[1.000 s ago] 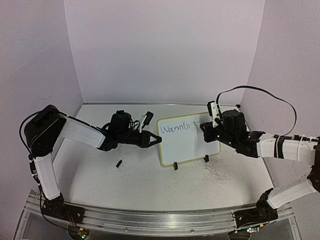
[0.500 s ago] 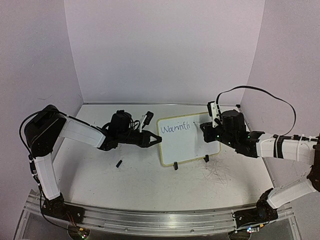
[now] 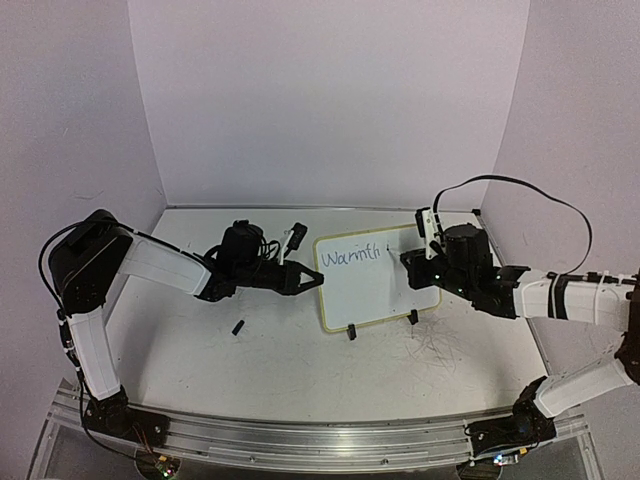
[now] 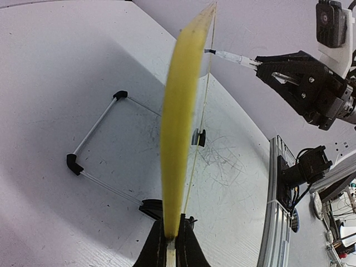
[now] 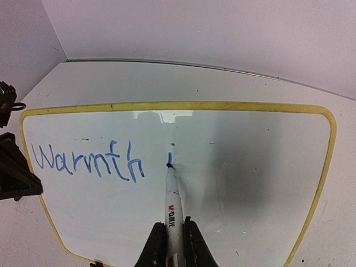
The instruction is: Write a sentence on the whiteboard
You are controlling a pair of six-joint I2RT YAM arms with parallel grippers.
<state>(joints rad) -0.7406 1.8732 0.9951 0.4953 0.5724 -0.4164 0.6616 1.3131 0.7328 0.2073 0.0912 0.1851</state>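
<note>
The whiteboard [image 3: 375, 285] with its pale-yellow frame lies tilted at mid table; it fills the right wrist view [image 5: 250, 183] and shows edge-on in the left wrist view [image 4: 181, 111]. My left gripper [image 3: 305, 280] is shut on its left edge [image 4: 170, 236]. The sentence [image 5: 89, 161] reads "Warmth" in blue, followed by an "i" [image 5: 171, 156]. My right gripper [image 5: 171, 239] is shut on a white marker [image 5: 172, 203], whose tip touches the board at the foot of the "i". In the top view the right gripper [image 3: 412, 257] is over the board's right side.
A small black marker cap [image 3: 239, 326] lies on the table left of the board. Two black clips [image 3: 350, 333] stick out at the board's near edge. Grey scribbles [image 3: 432, 348] mark the tabletop to the right. A walled corner stands behind.
The right gripper with the marker has shifted slightly down the board; a small "i" now follows "Warmth". The left arm and board have not moved.
</note>
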